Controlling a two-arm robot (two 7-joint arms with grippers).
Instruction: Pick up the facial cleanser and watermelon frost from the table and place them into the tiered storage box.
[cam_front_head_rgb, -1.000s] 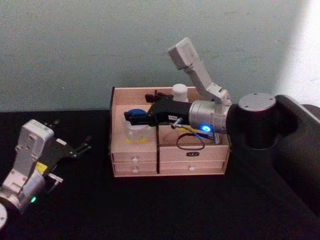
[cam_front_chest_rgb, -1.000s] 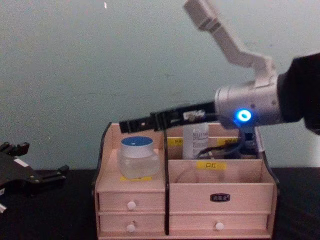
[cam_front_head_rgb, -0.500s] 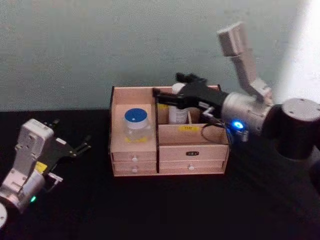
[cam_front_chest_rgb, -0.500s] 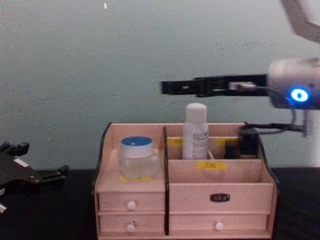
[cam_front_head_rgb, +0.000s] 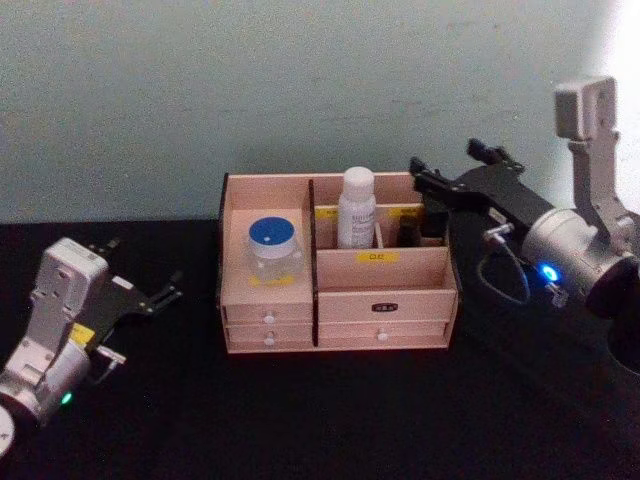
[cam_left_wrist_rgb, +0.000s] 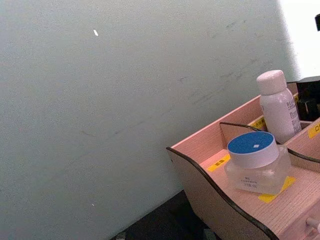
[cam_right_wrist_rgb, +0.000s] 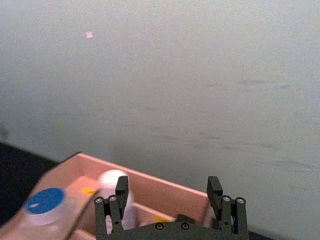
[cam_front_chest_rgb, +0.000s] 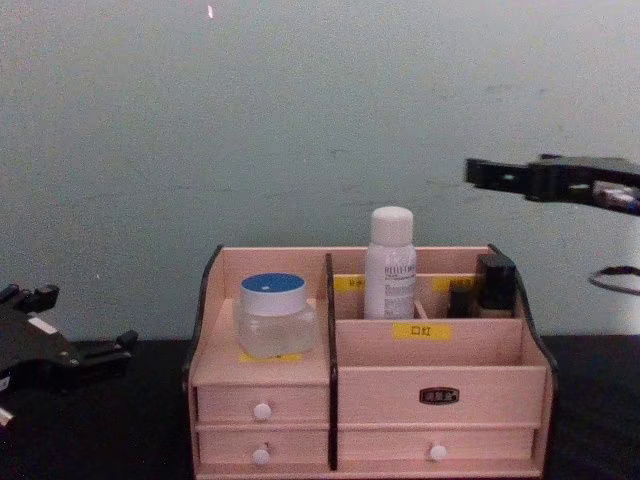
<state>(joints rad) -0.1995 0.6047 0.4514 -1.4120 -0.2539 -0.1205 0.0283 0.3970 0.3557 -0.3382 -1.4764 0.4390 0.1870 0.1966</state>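
Observation:
The tiered storage box (cam_front_head_rgb: 385, 300) (cam_front_chest_rgb: 440, 365) stands mid-table. The facial cleanser (cam_front_head_rgb: 356, 208) (cam_front_chest_rgb: 390, 262) (cam_left_wrist_rgb: 277, 105) stands upright in a back compartment. The watermelon frost (cam_front_head_rgb: 272, 248) (cam_front_chest_rgb: 273, 315) (cam_left_wrist_rgb: 254, 160) sits on the left step of the box. My right gripper (cam_front_head_rgb: 445, 160) (cam_right_wrist_rgb: 168, 187) (cam_front_chest_rgb: 482, 172) hovers open and empty, above and to the right of the box. Above the table at the far left, well away from the box, my left gripper (cam_front_head_rgb: 145, 265) (cam_front_chest_rgb: 80, 320) hovers open.
A small dark bottle (cam_front_head_rgb: 410, 232) (cam_front_chest_rgb: 493, 285) stands in the box's right back compartment. The black table (cam_front_head_rgb: 300, 420) stretches in front of the box and to both sides. A pale green wall rises close behind.
My right gripper drew back from over the blue-lidded jar, rising and swinging right, clear of the box. The jar and the bottle stay put. The left arm has not moved.

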